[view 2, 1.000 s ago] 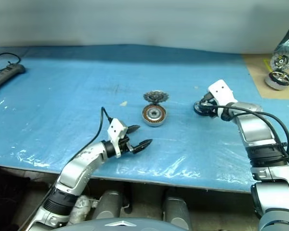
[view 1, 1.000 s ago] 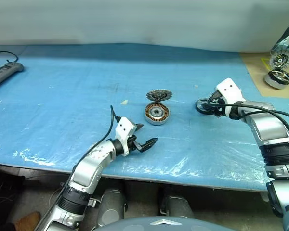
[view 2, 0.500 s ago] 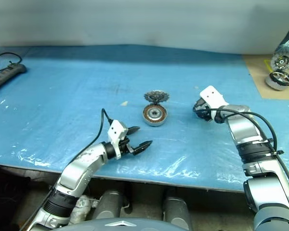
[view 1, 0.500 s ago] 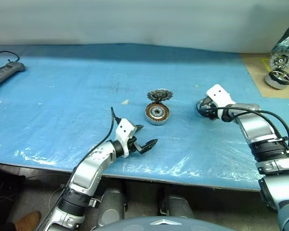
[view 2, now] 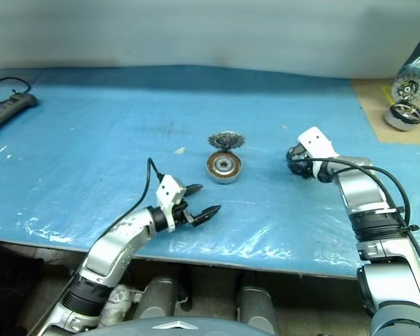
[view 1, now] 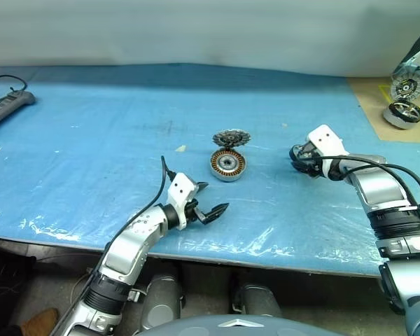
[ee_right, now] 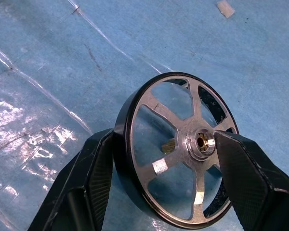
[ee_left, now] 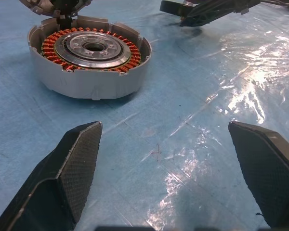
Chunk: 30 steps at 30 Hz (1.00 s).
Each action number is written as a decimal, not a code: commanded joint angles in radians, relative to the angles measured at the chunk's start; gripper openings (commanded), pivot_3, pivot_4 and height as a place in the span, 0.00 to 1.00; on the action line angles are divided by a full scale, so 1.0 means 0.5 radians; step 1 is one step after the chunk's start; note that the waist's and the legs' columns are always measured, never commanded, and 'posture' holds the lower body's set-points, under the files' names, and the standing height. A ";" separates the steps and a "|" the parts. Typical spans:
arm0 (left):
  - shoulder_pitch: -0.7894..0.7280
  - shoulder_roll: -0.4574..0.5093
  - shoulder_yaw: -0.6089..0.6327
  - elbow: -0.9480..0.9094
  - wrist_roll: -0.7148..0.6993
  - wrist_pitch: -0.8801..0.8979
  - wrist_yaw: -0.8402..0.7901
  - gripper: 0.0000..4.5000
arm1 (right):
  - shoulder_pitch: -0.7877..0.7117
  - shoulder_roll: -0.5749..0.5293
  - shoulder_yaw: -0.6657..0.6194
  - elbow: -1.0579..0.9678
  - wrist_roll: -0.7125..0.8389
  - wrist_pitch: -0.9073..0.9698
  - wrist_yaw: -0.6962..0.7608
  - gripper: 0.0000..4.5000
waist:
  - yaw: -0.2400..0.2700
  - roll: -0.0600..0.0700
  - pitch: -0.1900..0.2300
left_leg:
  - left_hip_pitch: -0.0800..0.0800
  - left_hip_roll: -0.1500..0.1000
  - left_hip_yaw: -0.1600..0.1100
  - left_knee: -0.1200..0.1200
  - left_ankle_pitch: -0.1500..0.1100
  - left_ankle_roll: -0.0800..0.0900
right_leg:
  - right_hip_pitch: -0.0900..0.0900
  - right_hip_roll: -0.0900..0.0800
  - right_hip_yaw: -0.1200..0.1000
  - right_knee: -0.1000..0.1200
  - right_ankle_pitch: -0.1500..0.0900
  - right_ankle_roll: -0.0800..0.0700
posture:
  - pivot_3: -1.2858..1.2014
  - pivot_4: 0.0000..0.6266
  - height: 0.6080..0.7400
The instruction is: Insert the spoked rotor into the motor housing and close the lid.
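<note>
Centrally on the blue plastic-covered surface (view 1: 91, 140) sits the motor housing (view 1: 228, 166), a grey round shell whose ring of copper coils and silver hub lie exposed, with nothing set inside it. Just behind it, touching or nearly so, the toothed lid (view 1: 232, 138) stands tilted on edge. Well to the right, the right hand (ee_right: 168, 159) has its two black fingers (ee_right: 94, 168) closed on the rim of the spoked rotor (ee_right: 178, 149), one on each side, the rotor tipped up so its silver spokes and hub face the wrist; whether it touches the surface I cannot tell. That arm reaches forward and angles downward. The left hand (view 1: 208, 204) hovers near the front edge, fingers spread wide and empty, pointing roughly level toward the housing, apart from it.
</note>
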<state>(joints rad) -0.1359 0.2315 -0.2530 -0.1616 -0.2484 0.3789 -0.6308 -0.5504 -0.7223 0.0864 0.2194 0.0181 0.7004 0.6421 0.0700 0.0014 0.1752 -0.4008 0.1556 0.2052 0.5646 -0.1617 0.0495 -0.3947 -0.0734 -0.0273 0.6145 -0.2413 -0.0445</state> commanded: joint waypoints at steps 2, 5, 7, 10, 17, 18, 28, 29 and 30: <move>-0.014 0.010 -0.019 -0.052 0.004 -0.041 -0.029 1.00 | 0.061 0.021 0.008 -0.092 -0.001 0.027 0.013 0.60 | 0.000 0.000 0.000 | 0.000 0.000 0.000 0.000 0.000 0.000 | 0.000 0.000 0.000 0.000 0.000 0.000 | 0.52 0.24 1.00; -0.012 0.018 -0.026 -0.060 0.007 -0.042 -0.037 1.00 | 0.090 0.052 0.013 -0.132 -0.006 0.022 -0.004 0.60 | -0.001 0.000 0.000 | 0.002 0.000 0.000 0.000 0.000 0.000 | 0.001 0.000 0.000 0.000 0.000 0.000 | 0.52 0.24 1.00; -0.008 0.021 -0.028 -0.068 0.008 -0.039 -0.038 1.00 | 0.098 0.061 0.009 -0.164 -0.007 0.029 -0.005 0.60 | -0.002 0.000 0.000 | 0.004 0.000 0.000 0.000 0.000 0.000 | 0.003 0.000 0.000 0.000 0.000 0.000 | 0.52 0.24 1.00; -0.004 0.029 -0.027 -0.077 0.004 -0.032 -0.037 1.00 | 0.101 0.073 -0.023 -0.213 0.021 0.049 0.012 0.60 | -0.002 0.000 0.000 | 0.007 0.000 0.000 0.000 0.000 0.000 | 0.005 0.000 0.000 0.000 0.000 0.000 | 0.52 0.24 1.00; -0.003 0.045 -0.034 -0.089 -0.013 -0.015 -0.047 1.00 | 0.283 0.032 -0.048 -0.598 0.207 0.079 0.253 0.60 | 0.000 0.000 0.000 | 0.007 0.000 0.000 -0.003 0.000 0.000 | 0.007 0.000 0.000 -0.004 0.000 0.000 | 0.52 0.24 1.00; -0.002 0.046 -0.036 -0.090 -0.016 -0.011 -0.050 1.00 | 0.307 0.036 -0.058 -0.637 0.227 0.080 0.269 0.60 | -0.001 0.000 0.000 | 0.007 0.000 0.000 -0.003 0.000 0.000 | 0.006 0.000 0.000 -0.004 0.000 0.000 | 0.52 0.24 1.00; 0.010 0.045 -0.070 -0.092 -0.011 -0.019 -0.065 1.00 | 0.374 0.040 -0.114 -0.712 0.274 0.048 0.220 0.99 | 0.001 0.001 0.000 | 0.007 0.000 0.000 -0.004 -0.001 0.000 | 0.007 0.000 0.000 -0.007 0.000 0.000 | 0.52 0.24 1.00; 0.011 0.045 -0.072 -0.093 -0.010 -0.018 -0.066 1.00 | 0.365 0.041 -0.132 -0.721 0.295 0.051 0.225 0.99 | 0.000 0.001 0.000 | 0.007 -0.001 0.000 -0.005 -0.001 0.000 | 0.007 0.000 0.000 -0.008 0.000 0.000 | 0.52 0.24 1.00; 0.011 0.045 -0.074 -0.093 -0.009 -0.018 -0.066 1.00 | 0.365 0.036 -0.148 -0.742 0.323 0.041 0.243 0.99 | -0.001 0.001 0.000 | 0.007 0.000 0.000 -0.005 -0.001 0.000 | 0.007 0.000 0.000 -0.009 0.000 0.000 | 0.52 0.24 1.00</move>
<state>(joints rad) -0.1314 0.2547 -0.2826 -0.1659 -0.2471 0.3800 -0.6551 -0.3481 -0.6966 0.0552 -0.0949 0.1522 0.7292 0.7513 0.0698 0.0018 0.1755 -0.3975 0.1554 0.2052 0.5615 -0.1620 0.0493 -0.3916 -0.0734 -0.0272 0.6100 -0.2414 -0.0443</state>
